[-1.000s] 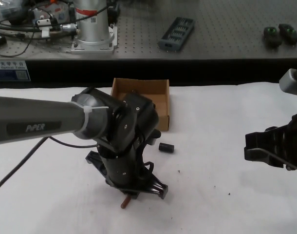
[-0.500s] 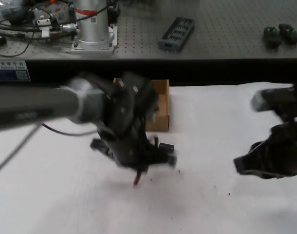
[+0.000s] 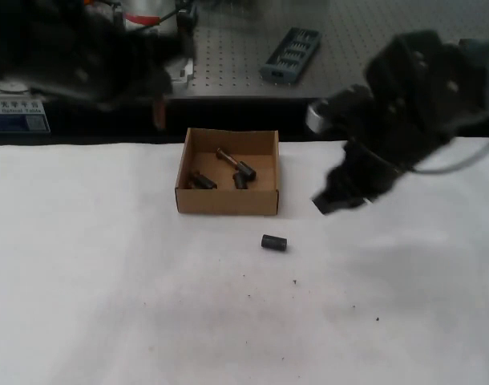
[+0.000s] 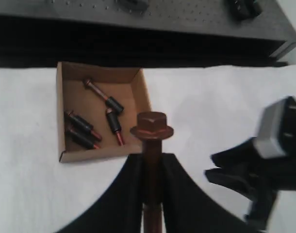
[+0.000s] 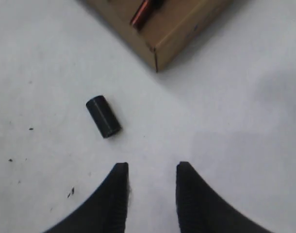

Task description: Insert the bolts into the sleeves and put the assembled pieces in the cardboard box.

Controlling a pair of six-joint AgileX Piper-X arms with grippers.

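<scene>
White cloth [image 3: 108, 305] covers the near bench, with a dark perforated table across the far side. The left gripper [image 4: 152, 162] pinches a copper-coloured bolt [image 4: 151, 128] by its shank, the hex head standing clear beyond the fingertips. It hangs high at the far left, above and left of the cardboard box [image 3: 227, 200]. The right gripper [image 5: 152, 167] has its fingers [image 5: 114, 199] spread with nothing between them. It hovers over the cloth just right of the box's near right corner.

One loose black sleeve [image 5: 103, 116] lies on its side on the cloth, just near of that box corner and apart from it. It sits off to one side of the open jaws, not between them. Four assembled pieces [image 4: 81, 122] already lie inside the box.

The step in hand looks like the right arm fetching this sleeve so the bolt can go in. To do it well, the gripper should first shift until the sleeve is centred between the fingers. The wrist should turn so the pads close across the barrel and leave both open ends free. A round sleeve on soft cloth will likely roll if one finger touches first, so both should meet it together, low on the barrel. The box wall is close, so the descent should stay on the cloth side.
</scene>
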